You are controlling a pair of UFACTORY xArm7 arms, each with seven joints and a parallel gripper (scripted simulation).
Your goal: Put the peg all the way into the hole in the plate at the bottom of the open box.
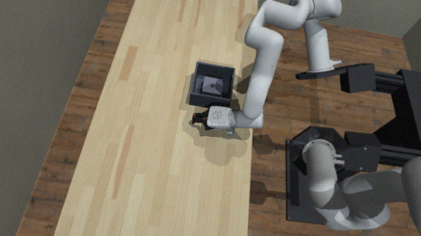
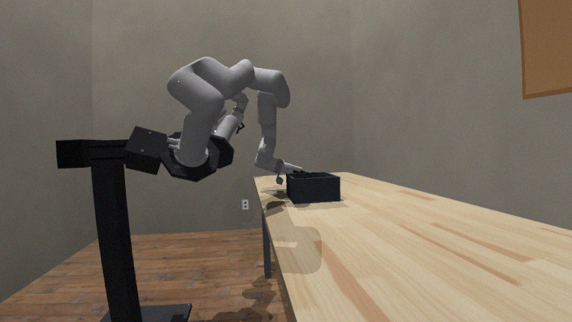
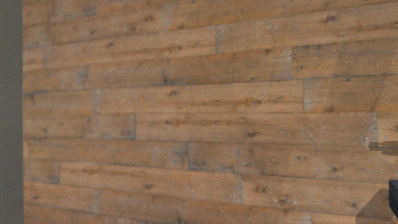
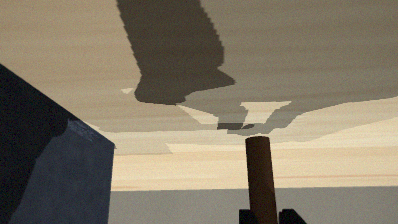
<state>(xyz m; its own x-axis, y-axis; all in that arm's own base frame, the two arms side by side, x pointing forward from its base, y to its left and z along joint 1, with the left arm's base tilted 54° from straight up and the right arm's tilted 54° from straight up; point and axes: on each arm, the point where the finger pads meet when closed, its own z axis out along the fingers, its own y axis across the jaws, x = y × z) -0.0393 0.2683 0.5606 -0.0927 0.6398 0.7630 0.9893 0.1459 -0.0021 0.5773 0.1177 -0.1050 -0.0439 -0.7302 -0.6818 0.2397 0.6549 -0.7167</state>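
Observation:
The open dark box (image 1: 196, 99) (image 2: 316, 190) (image 4: 82, 175) stands on the table. Inside it, the grey plate (image 1: 207, 78) has a small dark hole (image 1: 212, 85). My right gripper (image 1: 197, 118) (image 4: 264, 217) is beside the box, outside its wall, and lies nearly level. It is shut on the brown peg (image 4: 260, 172), whose free end sticks out past the fingertips. In the exterior view the box hides most of the right fingers. My left gripper (image 2: 240, 127) is open and empty, away from the table; its fingers are small in that view.
The wooden table (image 1: 156, 169) (image 2: 400, 256) runs along beside the robot's black stand (image 2: 114, 232). The right forearm (image 1: 262, 76) passes close beside the box on the robot's side. The left wrist view shows mostly the wooden floor (image 3: 175, 100).

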